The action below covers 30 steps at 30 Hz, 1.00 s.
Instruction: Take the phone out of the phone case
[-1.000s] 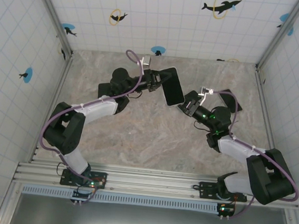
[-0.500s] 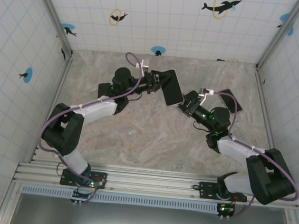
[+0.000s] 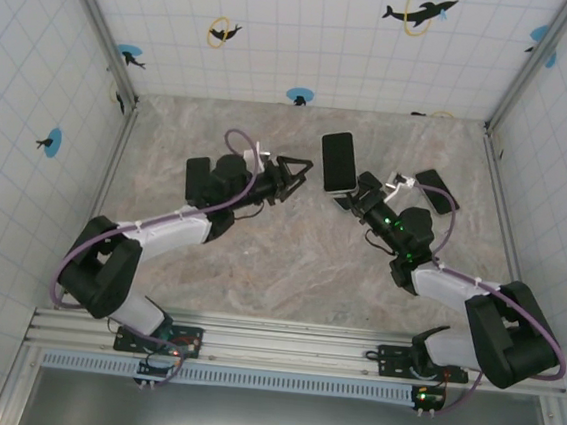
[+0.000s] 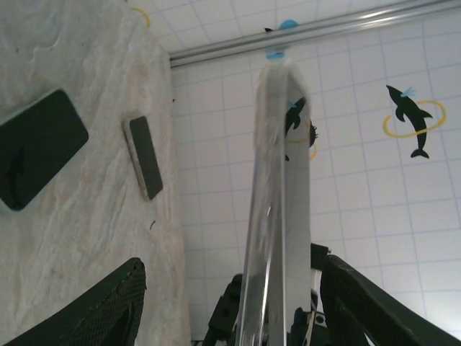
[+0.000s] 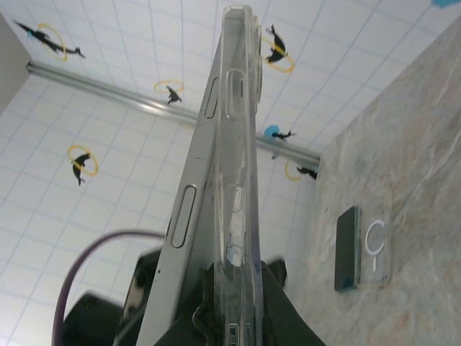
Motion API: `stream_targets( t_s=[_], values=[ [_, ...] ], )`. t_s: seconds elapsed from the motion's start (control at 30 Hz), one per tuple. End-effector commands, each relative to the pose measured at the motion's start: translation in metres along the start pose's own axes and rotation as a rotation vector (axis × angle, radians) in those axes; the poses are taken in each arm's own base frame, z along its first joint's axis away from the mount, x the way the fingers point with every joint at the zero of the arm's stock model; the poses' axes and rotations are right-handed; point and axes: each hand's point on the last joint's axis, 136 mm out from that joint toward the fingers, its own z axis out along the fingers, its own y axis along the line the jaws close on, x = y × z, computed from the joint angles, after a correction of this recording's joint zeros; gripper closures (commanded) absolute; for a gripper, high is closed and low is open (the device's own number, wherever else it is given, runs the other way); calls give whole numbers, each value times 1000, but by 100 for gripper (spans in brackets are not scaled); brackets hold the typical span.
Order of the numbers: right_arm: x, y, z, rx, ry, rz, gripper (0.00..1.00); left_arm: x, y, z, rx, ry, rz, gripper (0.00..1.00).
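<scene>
In the top view my right gripper (image 3: 358,188) holds the phone (image 3: 339,161) upright by its lower end, dark screen up. The right wrist view has it edge-on. The clear phone case (image 5: 241,166) is pinched between my right gripper (image 5: 238,292) fingers. The phone's silver edge (image 5: 186,216) leans out of the case toward the lower left. My left gripper (image 3: 293,163) stands open to the left of the phone, not touching it. In the left wrist view its wide-spread fingers (image 4: 101,310) flank the edge-on phone (image 4: 277,216).
A dark phone (image 3: 436,189) lies on the marble floor at the right, a dark phone (image 4: 39,148) beside a thinner one (image 4: 144,156). Another phone and an empty clear case with a white ring (image 5: 364,249) lie on the floor. Tiled walls enclose the table.
My left gripper has let go of the phone's upper end, opened and drawn back left. My right gripper has swung the phone up toward the back wall.
</scene>
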Motion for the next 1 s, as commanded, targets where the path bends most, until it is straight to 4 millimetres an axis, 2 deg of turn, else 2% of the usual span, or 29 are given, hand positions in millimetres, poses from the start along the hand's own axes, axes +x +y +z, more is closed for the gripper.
stream_targets(
  t_s=[0.0,0.23,0.43,0.57,0.97],
  values=[
    [-18,15,-1,-37,-121,-44,94,2,-29,-7,87,-98,-65,35],
    [-21,11,-2,-18,-186,-53,95,28,-47,1,101,-126,-159,37],
    [-21,14,-1,-32,-208,-50,95,47,-49,16,121,-91,-253,41],
    [-17,14,0,-37,-198,-55,95,49,-59,22,182,-74,-282,45],
    [-9,15,3,-45,-162,-62,96,43,-63,26,220,-93,-301,53]
  ],
)
